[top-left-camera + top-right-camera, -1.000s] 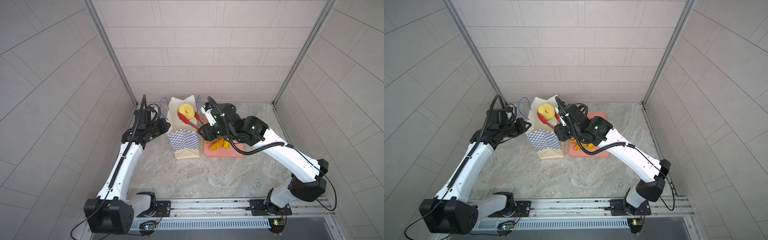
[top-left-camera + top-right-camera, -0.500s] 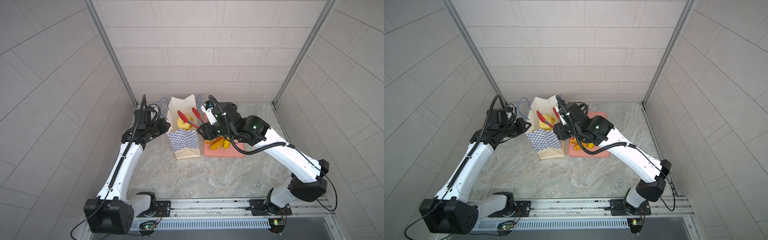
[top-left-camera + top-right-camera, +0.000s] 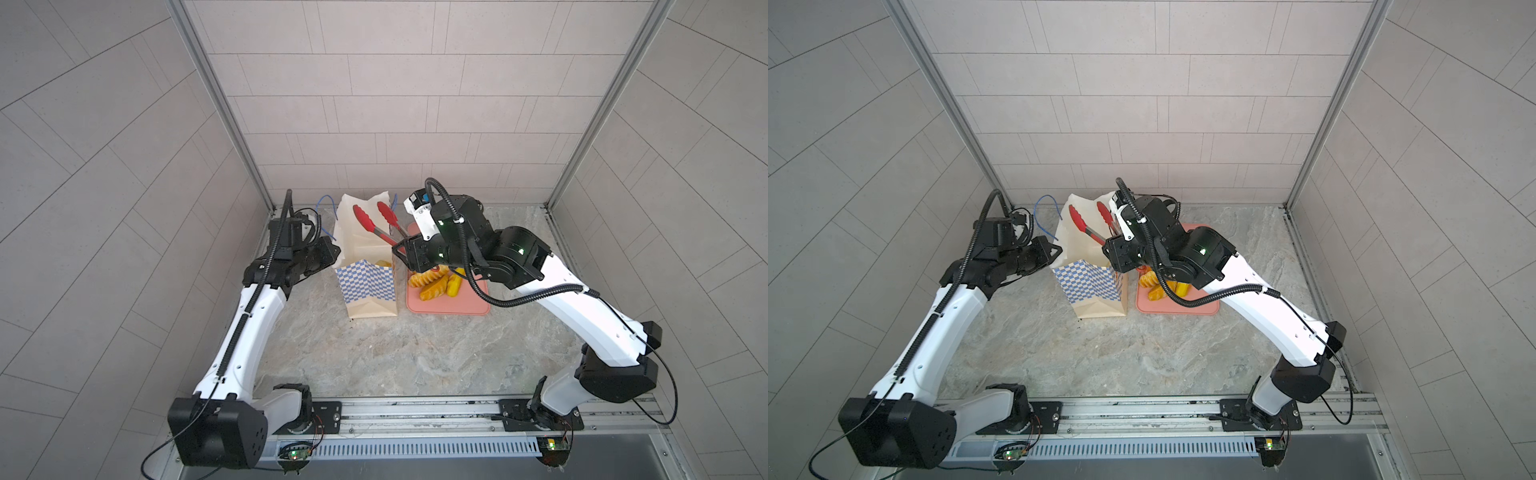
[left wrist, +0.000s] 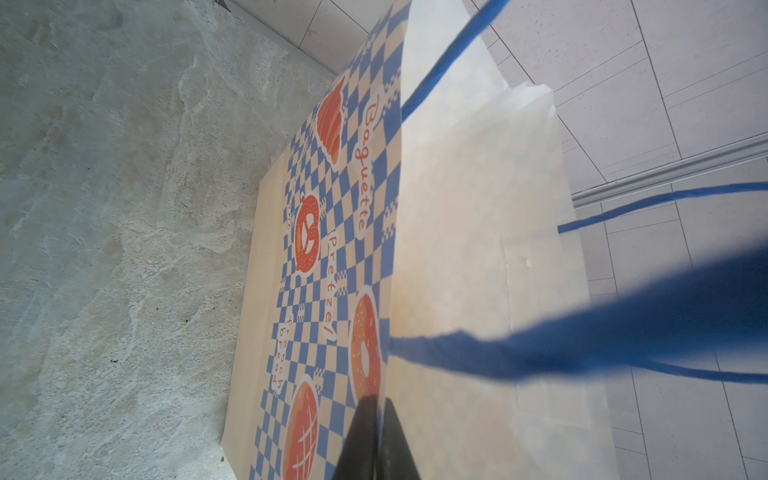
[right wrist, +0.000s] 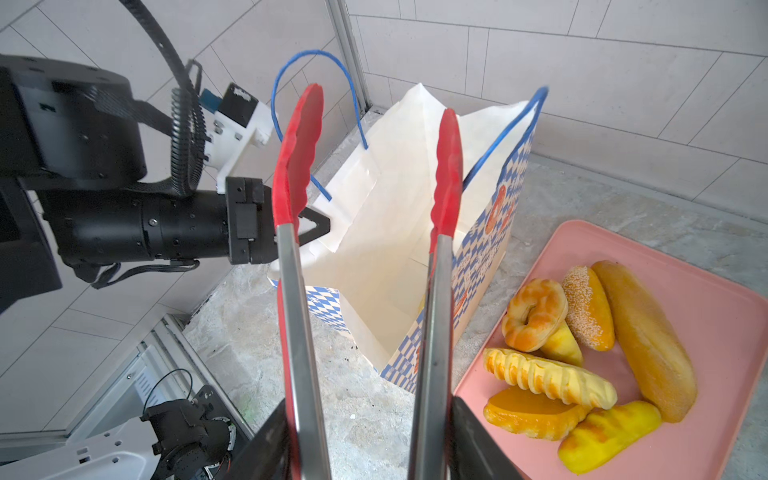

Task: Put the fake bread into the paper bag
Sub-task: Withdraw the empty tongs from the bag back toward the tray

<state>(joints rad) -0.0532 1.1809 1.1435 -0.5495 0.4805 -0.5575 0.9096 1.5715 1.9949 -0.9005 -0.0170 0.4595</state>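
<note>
The paper bag (image 3: pixel 365 286) (image 3: pixel 1092 286) (image 5: pixel 386 249) stands upright and open left of the pink tray. My left gripper (image 3: pixel 334 251) (image 3: pixel 1057 249) (image 4: pixel 379 401) (image 5: pixel 320 226) is shut on the bag's left rim (image 4: pixel 415 249). My right gripper (image 3: pixel 405 251) (image 3: pixel 1113 249) (image 5: pixel 370 436) is shut on the red tongs (image 3: pixel 374 220) (image 3: pixel 1084 224) (image 5: pixel 299 166). The tong tips stand apart over the bag's mouth with nothing between them. Several pieces of fake bread (image 3: pixel 432 282) (image 3: pixel 1158 286) (image 5: pixel 548 376) lie on the tray. A yellow piece (image 3: pixel 383 263) shows inside the bag.
The pink tray (image 3: pixel 449 305) (image 3: pixel 1179 307) (image 5: pixel 706 270) lies flat right of the bag, under my right arm. Blue cord handles (image 3: pixel 326 203) (image 5: pixel 311 83) stick up from the bag. Tiled walls close the back and both sides.
The tongs held a yellow bread over the bag; they opened and the bread dropped inside. The tong tips are now empty. The left gripper kept its hold on the rim.
</note>
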